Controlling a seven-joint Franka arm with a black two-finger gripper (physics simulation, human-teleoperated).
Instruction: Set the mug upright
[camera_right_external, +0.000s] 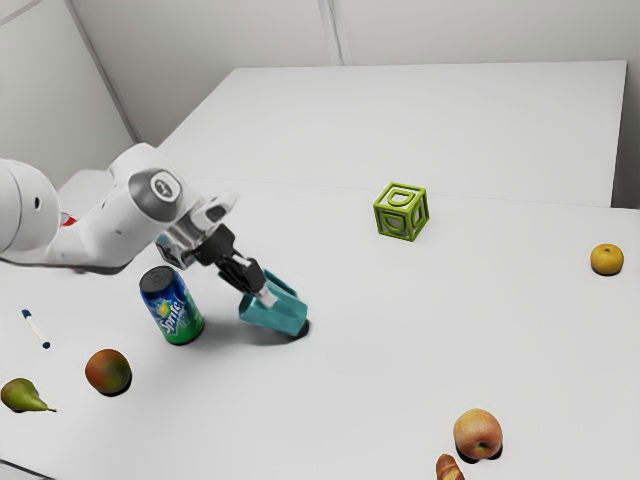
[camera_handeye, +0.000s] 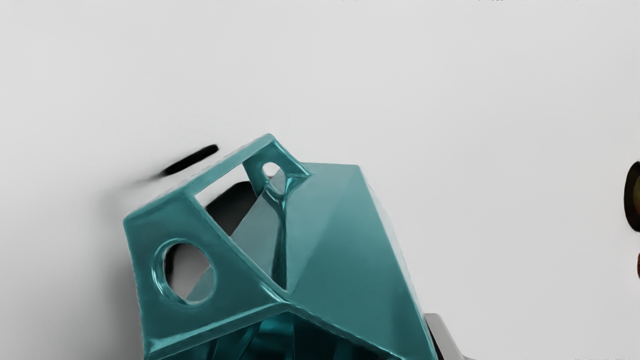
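The teal mug (camera_right_external: 275, 311) lies tipped over in the exterior view, its mouth toward the hand and its looped handle on the upper side. My gripper (camera_right_external: 262, 295) reaches down to it from the exterior view's upper left and overlaps the mug's body. In the wrist view the angular mug (camera_handeye: 350, 250) shows its handle, with round holes, and part of its dark inside. A grey part of the gripper (camera_handeye: 442, 335) stands close beside the mug's wall. The mug hides the rest, so whether it is gripped cannot be told.
A Sprite can (camera_right_external: 172, 306) stands close to the mug on the exterior view's left, with a mango (camera_right_external: 108, 371), a pear (camera_right_external: 24, 396) and a marker (camera_right_external: 36, 329) beyond. A green block (camera_right_external: 401, 212), an orange fruit (camera_right_external: 606, 259), an apple (camera_right_external: 478, 434) and bread (camera_right_external: 449, 468) lie toward the right.
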